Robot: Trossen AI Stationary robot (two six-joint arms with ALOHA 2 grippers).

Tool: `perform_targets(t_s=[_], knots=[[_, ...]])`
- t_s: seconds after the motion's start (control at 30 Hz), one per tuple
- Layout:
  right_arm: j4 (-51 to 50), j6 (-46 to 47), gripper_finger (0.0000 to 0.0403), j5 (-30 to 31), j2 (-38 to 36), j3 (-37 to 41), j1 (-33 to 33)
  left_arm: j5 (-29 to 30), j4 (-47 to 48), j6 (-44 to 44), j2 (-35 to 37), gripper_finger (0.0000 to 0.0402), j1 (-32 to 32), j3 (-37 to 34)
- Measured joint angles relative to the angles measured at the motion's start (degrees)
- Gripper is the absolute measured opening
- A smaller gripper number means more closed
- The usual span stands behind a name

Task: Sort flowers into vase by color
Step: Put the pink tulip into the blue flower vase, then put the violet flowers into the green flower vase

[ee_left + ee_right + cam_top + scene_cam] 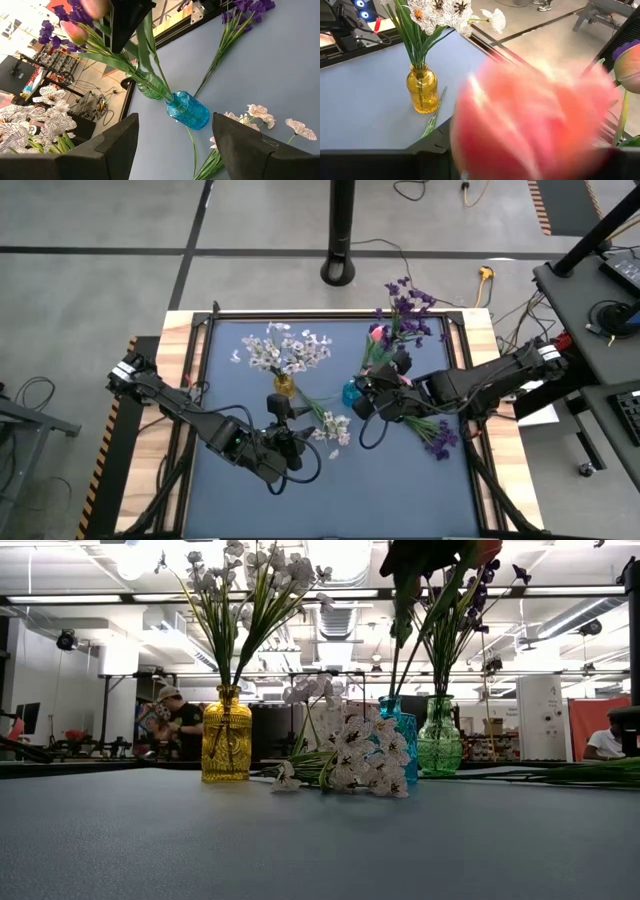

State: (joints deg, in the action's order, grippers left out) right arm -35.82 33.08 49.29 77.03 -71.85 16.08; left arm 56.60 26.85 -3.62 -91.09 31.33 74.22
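My right gripper (385, 382) hangs over the blue vase (352, 393), opening around a pink tulip whose bud (530, 115) fills the right wrist view. A second tulip bud (75, 31) stands in the same blue vase (187, 111). White sprays stand in the yellow vase (284, 385), purple sprays in the green vase (150, 86). One white spray (330, 426) and one purple spray (436, 436) lie flat on the table. My left gripper (175, 120) is open and hovers near the table's front middle (292, 436), beside the lying white spray. My right gripper (122, 30) is around the tulip's green stem (134, 60) high up, just under the bud, with its fingers reaching in mostly from the side. The stem slants down from the fingers to the blue vase's mouth. The bud hides the fingers in the right wrist view.
The three vases stand close together in the far half of the table (400, 490). The yellow vase (226, 735) is left, the blue (400, 730) and green (438, 735) vases right. The near half holds only my left arm and blossoms of the lying sprays. People show in the room beyond.
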Motion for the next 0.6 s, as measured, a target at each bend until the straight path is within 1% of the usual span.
perform_targets(t_s=[0.6], knots=[[-0.4, -4.7, 0.0257, -0.2, -0.4, -6.0, 0.2, 0.0, 0.0, 0.6, 0.0, 0.0235, 0.0, 0.0]])
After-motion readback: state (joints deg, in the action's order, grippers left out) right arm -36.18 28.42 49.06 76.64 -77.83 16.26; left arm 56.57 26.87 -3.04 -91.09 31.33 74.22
